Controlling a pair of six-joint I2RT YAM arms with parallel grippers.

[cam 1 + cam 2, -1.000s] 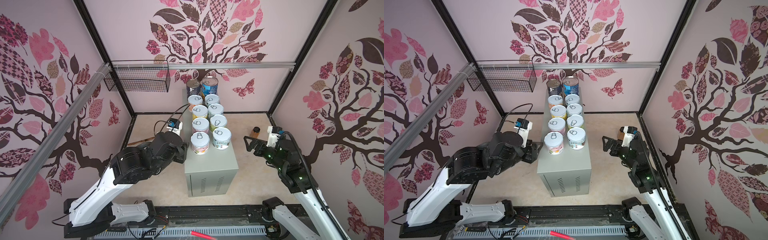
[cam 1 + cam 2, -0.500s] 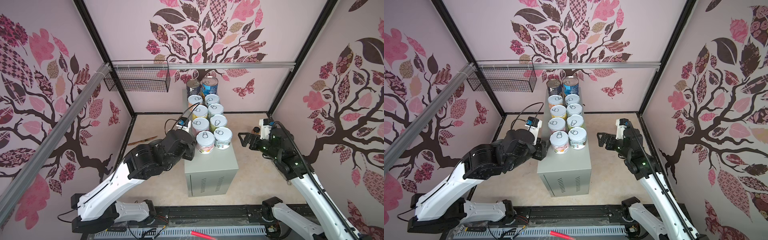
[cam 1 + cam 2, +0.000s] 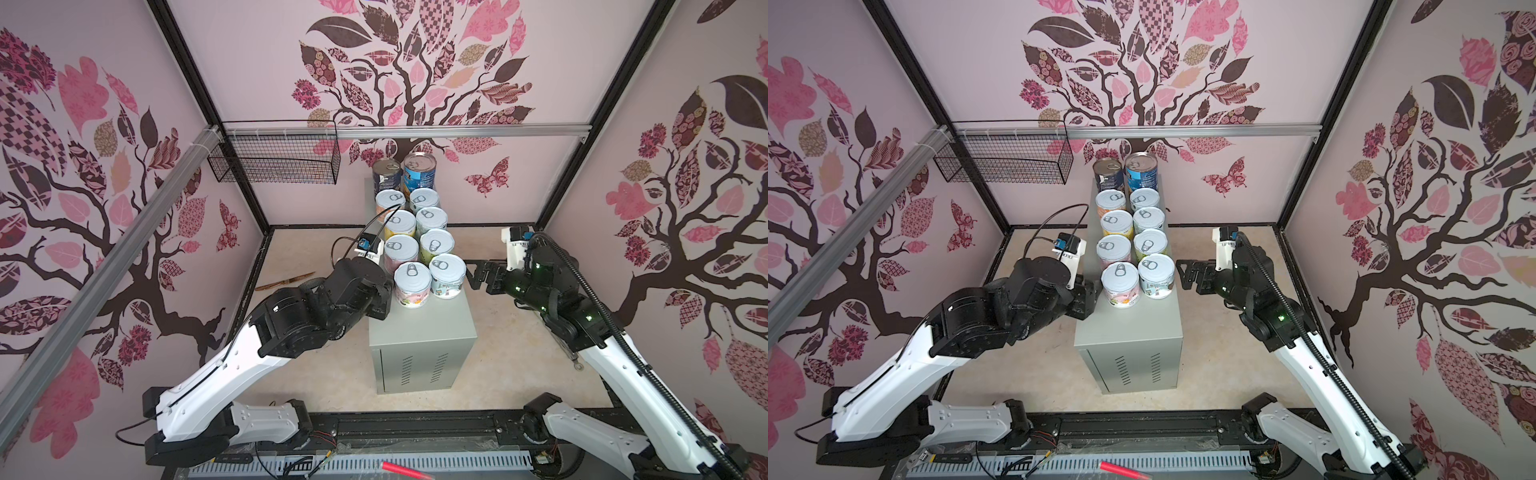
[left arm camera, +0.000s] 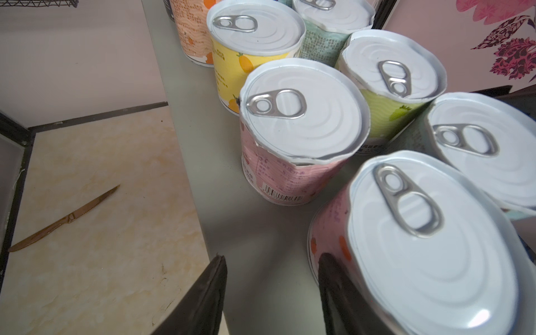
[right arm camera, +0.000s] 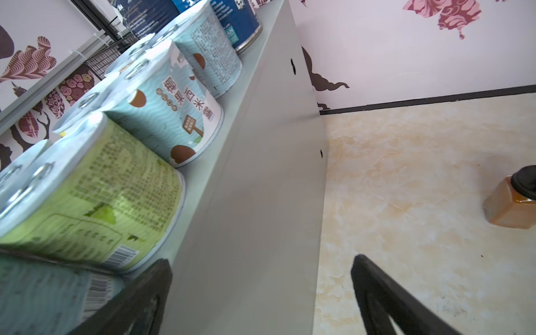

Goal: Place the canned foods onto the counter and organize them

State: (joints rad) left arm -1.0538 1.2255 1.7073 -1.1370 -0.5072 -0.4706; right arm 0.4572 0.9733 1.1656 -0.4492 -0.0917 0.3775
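The canned foods stand in two columns on the grey counter (image 3: 422, 332) (image 3: 1129, 328). Two tall blue-labelled tins (image 3: 419, 170) are at the back, and several short white-lidded ones sit in front of them. The nearest pair is a pink tin (image 3: 412, 284) (image 4: 420, 246) and a pale blue tin (image 3: 447, 280). My left gripper (image 3: 1090, 297) (image 4: 269, 269) is at the counter's left edge. It is open, with one finger against the pink tin's side and bare counter between the jaws. My right gripper (image 3: 478, 276) (image 5: 261, 272) hangs open and empty just right of the pale blue tin.
An amber jar with a black cap (image 5: 510, 203) stands on the floor right of the counter. A wooden knife (image 3: 284, 282) (image 4: 66, 217) lies on the floor to the left. A black wire basket (image 3: 274, 160) hangs on the back-left rail.
My left arm has moved slightly right at the counter's left edge beside the pink tin. My right gripper has moved left and slightly back toward the pale blue tin.
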